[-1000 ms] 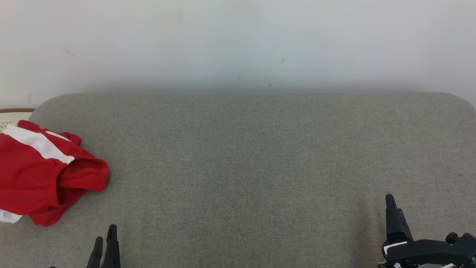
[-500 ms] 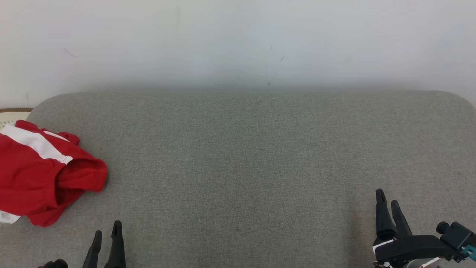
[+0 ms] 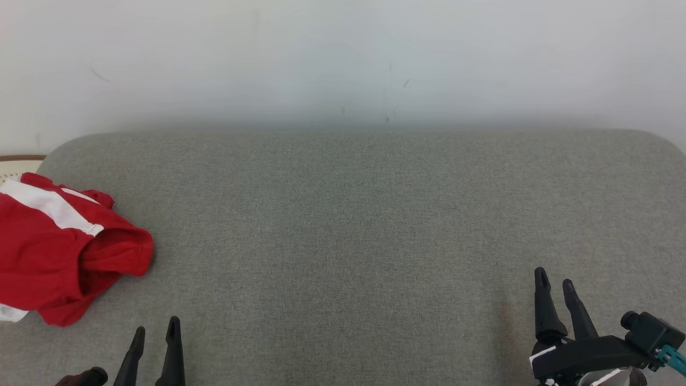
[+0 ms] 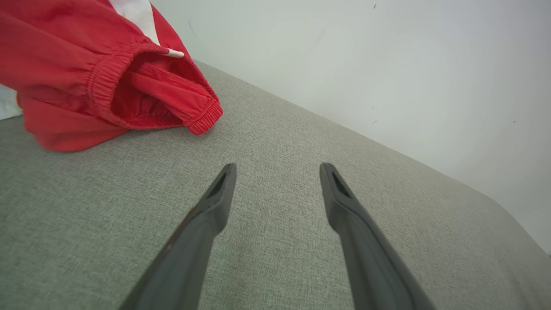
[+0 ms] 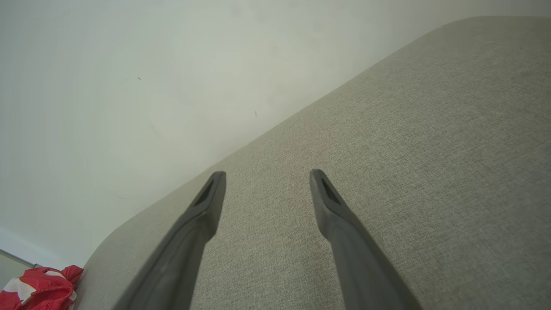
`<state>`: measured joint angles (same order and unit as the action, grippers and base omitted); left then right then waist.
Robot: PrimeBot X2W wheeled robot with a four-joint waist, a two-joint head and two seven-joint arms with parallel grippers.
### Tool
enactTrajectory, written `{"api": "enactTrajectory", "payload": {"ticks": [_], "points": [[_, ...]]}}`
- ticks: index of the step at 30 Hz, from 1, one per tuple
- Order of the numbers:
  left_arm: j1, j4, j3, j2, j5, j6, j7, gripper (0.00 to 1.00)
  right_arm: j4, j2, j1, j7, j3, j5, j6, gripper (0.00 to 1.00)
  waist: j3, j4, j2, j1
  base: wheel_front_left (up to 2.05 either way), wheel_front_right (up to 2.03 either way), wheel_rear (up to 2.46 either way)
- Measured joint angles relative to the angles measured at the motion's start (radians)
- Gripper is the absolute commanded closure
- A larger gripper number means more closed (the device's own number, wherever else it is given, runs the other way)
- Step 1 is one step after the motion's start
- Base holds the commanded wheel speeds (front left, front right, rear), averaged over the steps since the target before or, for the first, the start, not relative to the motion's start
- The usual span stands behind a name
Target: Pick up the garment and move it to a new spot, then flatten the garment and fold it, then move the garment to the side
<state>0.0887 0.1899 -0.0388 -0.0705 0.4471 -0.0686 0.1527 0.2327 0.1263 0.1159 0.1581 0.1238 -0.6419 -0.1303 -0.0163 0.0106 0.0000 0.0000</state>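
Both open and empty, left end effector and right end effector show at lower corners over grey worktop, with crumpled red garment far left

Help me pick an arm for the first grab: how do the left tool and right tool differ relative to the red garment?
The left tool sits close to the red garment, near its right edge. The right tool is far across the grey cushion. The left wrist view shows the garment large, while the right wrist view shows it small in a corner. Both tools are open, empty and apart from the garment.
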Motion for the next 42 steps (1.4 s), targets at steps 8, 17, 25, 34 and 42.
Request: {"api": "enactTrajectory", "payload": {"ticks": [8,17,25,34,42], "points": [[0.0,0.011,0.003,0.0,-0.066,0.011,0.022,0.0,-0.001,0.0,0.003,0.018,0.016,0.068,0.0,0.0,-0.002,0.002,0.0,0.0,0.0,0.0,0.0],[0.004,-0.001,0.022,-0.018,-0.198,0.062,0.043,0.0,0.006,0.011,0.017,0.04,0.052,0.164,0.0,0.0,-0.002,0.003,0.0,0.0,0.0,0.0,0.0],[0.017,0.001,0.044,-0.036,-0.261,0.092,0.061,0.0,0.012,0.017,0.017,0.058,0.078,0.234,0.0,0.0,0.002,0.008,0.0001,0.0,0.0,0.0,0.0],[0.024,0.021,0.044,-0.045,-0.316,0.116,0.078,0.0,0.011,0.024,0.016,0.073,0.089,0.308,0.0,0.0,0.008,0.017,0.0001,0.0,0.0,0.0,0.0],[0.025,0.035,0.045,-0.047,-0.373,0.128,0.095,0.0,0.01,0.018,0.014,0.089,0.074,0.386,0.0,0.0,0.012,0.023,0.0,0.0,0.0,0.0,0.0]]}}
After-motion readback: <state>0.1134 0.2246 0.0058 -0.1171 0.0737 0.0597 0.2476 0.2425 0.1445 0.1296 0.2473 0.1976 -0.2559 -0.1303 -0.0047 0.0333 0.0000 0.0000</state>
